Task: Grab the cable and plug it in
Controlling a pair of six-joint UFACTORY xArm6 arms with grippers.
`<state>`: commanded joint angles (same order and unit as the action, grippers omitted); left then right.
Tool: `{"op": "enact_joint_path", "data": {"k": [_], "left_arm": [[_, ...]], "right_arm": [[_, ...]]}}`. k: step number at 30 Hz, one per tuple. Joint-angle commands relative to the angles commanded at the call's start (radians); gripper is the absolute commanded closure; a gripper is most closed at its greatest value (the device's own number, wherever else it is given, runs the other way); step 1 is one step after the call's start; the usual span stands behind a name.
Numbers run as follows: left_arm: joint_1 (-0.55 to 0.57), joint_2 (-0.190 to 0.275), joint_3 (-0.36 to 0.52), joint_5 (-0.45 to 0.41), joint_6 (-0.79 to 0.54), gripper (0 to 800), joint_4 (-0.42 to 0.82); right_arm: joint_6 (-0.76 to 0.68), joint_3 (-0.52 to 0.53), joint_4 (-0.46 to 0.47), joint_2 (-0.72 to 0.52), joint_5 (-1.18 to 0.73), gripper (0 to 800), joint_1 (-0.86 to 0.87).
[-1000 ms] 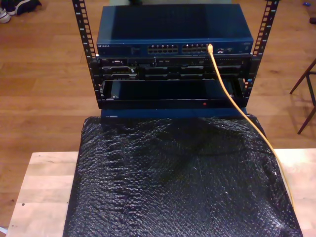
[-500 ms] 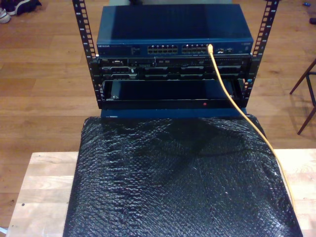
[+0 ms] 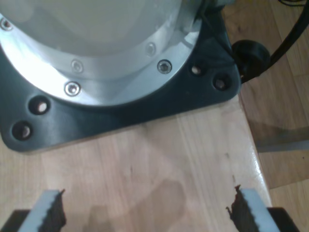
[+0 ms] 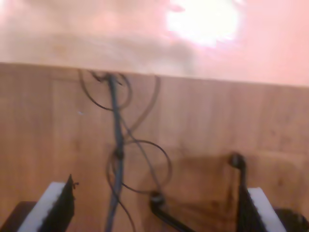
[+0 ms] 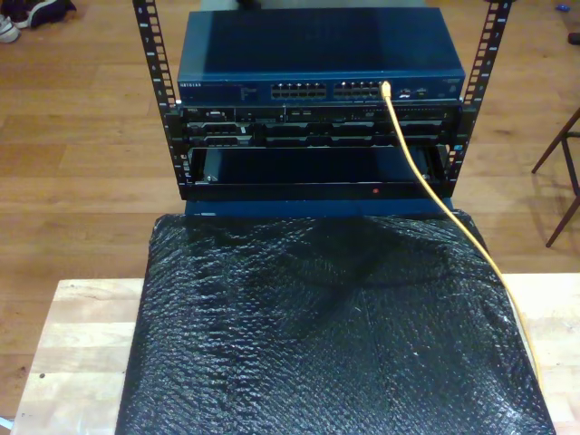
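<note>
My first gripper (image 3: 145, 212), jaws standing apart and grasping nothing, is hanging over a wooden bench (image 3: 159, 164) beside an arm base (image 3: 116, 82). My second gripper (image 4: 159, 212), likewise spread and bare, is looking down at floor (image 4: 203, 125) and dark leads (image 4: 116, 145). The cable (image 5: 435, 195) is running from the switch (image 5: 317, 54) port, diagonally toward the exterior view's lower right, over black wrap (image 5: 326, 335); which arm is nearer cannot be told.

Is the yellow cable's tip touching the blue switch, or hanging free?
Touching. In the exterior view the cable rises off the black sheet and its tip sits in a port on the front of the blue switch, no gap between them.
</note>
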<state>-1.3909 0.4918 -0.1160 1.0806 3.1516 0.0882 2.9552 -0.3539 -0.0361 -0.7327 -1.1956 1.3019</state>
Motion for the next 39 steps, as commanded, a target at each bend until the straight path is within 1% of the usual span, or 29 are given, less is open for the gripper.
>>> {"op": "enact_joint_path", "data": {"k": [8, 14, 20, 23, 27, 29, 39], "left_arm": [[0.0, 0.0, 0.0, 0.0, 0.0, 0, 0.0], [0.0, 0.0, 0.0, 0.0, 0.0, 0, 0.0], [0.0, 0.0, 0.0, 0.0, 0.0, 0, 0.0], [0.0, 0.0, 0.0, 0.0, 0.0, 0, 0.0], [0.0, 0.0, 0.0, 0.0, 0.0, 0, 0.0], [0.0, 0.0, 0.0, 0.0, 0.0, 0, 0.0], [0.0, 0.0, 0.0, 0.0, 0.0, 0, 0.0]], "right_arm": [[0.1, 0.152, 0.003, -0.028, 0.037, 3, 0.11], [0.114, 0.275, 0.0, -0.032, 0.201, 3, 0.12], [0.115, 0.364, 0.002, -0.02, 0.336, 2, 0.121], [0.114, 0.388, 0.0, -0.009, 0.394, 2, 0.13], [0.11, 0.417, -0.003, -0.012, 0.42, 1, 0.176], [0.114, 0.42, -0.006, -0.015, 0.427, 0, 0.209], [0.114, 0.42, -0.005, -0.015, 0.428, 0, 0.212]]}}
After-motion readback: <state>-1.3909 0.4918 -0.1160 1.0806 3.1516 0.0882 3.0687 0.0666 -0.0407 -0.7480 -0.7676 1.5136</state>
